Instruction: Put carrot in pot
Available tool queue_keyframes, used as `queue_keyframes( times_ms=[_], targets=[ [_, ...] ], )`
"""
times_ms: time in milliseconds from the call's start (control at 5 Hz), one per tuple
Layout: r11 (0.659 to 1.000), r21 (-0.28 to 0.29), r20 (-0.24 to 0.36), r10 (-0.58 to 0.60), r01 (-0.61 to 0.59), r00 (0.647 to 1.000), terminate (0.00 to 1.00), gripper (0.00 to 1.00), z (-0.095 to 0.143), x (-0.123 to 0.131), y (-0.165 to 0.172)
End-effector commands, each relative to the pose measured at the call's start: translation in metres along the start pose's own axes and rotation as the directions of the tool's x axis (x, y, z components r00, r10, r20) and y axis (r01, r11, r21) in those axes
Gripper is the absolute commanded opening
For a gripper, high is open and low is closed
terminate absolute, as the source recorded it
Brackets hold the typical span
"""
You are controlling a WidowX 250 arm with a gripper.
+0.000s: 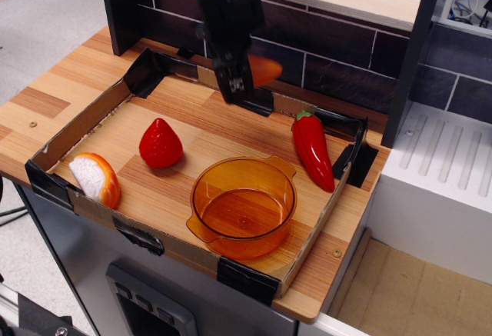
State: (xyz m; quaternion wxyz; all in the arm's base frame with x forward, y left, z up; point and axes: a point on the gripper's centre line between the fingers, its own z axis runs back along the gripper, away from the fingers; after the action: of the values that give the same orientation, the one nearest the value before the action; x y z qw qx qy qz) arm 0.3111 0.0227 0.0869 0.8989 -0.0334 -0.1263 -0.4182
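My gripper (240, 82) is shut on the small orange carrot (264, 69) and holds it lifted above the back of the tray, in front of the dark tiled wall. The carrot sticks out to the right of the fingers. The translucent orange pot (243, 205) with two side handles stands on the wood at the front right of the tray, in front of and well below the gripper. It holds nothing.
A cardboard-walled tray (83, 118) with black tape corners rings the work area. A red strawberry (161, 144) lies at the left, an orange-and-white wedge (95, 179) at the front left, a long red chili pepper (312, 150) at the right. A white appliance (442, 182) stands at the far right.
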Motion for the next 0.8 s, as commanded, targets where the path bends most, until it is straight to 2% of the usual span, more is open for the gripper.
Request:
queue_keyframes(
  times_ms=[0,400,600],
  targets=[
    [0.981,-0.102,-0.021,-0.170,0.167,0.985,0.00,0.00,0.019,-0.031,-0.063],
    [0.973,-0.122,-0.095,-0.210,0.198,0.973,0.00,0.00,-0.011,-0.042,-0.082],
    [0.970,-0.143,-0.121,-0.213,0.195,0.970,0.00,1.00,-0.019,-0.041,-0.085]
  ],
)
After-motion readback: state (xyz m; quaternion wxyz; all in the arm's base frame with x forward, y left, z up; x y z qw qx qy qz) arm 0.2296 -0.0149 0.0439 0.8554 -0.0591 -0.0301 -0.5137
